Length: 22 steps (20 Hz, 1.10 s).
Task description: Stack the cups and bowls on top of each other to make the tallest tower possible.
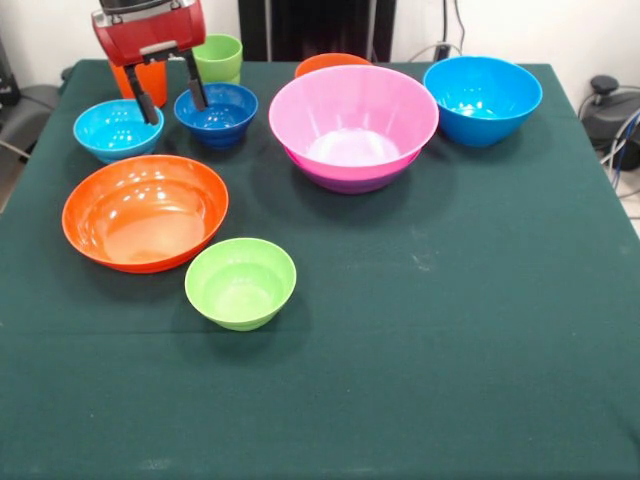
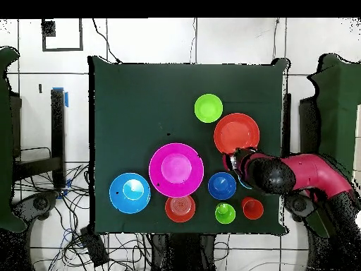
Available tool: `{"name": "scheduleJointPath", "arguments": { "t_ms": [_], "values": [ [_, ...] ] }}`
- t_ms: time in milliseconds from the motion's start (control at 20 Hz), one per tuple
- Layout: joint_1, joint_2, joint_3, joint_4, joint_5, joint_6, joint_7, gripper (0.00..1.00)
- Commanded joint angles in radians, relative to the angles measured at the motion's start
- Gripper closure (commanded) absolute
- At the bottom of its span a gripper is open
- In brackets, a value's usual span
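Bowls and cups are spread over the green table (image 1: 480,330), mostly toward the robot's side, and no stacking is seen yet. A large pink bowl (image 1: 352,118) stands on the table, its darker outer wall just showing beneath the rim — no tower is started. A big blue bowl (image 1: 482,98) stands apart beside it, and a small orange bowl (image 1: 330,64) is half hidden behind the pink one. A wide shallow orange bowl (image 1: 145,210) and a small lime-green bowl (image 1: 240,282) lie nearest the front camera.

The gripper (image 1: 172,96) is held with its jaws spread and empty, above the gap between the light-blue bowl (image 1: 118,128) and the dark-blue bowl (image 1: 216,112); one finger is seen over each. Behind it stand the orange cup (image 1: 142,80) and the lime-green cup (image 1: 218,58), close together.

All pieces look like glossy plastic — judged light, stiff and slippery, unlikely to break but prone to slide or tip. A small bowl is probably best taken by its rim wall, one finger inside and one outside; a cup, across its sides.
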State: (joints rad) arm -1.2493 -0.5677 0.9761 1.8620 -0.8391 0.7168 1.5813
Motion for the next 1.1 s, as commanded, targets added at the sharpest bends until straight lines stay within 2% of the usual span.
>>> {"name": "scheduleJointPath", "arguments": {
  "t_ms": [50,250,400,500,600,750,1100],
  "values": [
    [0.118,-0.021,-0.143,-0.097,0.089,0.340,-0.128,0.00],
    [0.129,0.004,-0.167,-0.115,0.048,0.295,-0.128,0.00],
    [0.144,0.017,-0.183,-0.144,-0.037,0.220,-0.121,0.00],
    [0.142,0.096,-0.195,-0.199,-0.048,0.215,-0.157,0.00],
    [0.139,0.203,-0.212,-0.270,-0.015,0.251,-0.205,0.00],
    [0.142,0.290,-0.224,-0.332,0.000,0.263,-0.249,0.00],
    [0.161,0.309,-0.232,-0.339,-0.071,0.167,-0.221,0.00]
  ]
}}
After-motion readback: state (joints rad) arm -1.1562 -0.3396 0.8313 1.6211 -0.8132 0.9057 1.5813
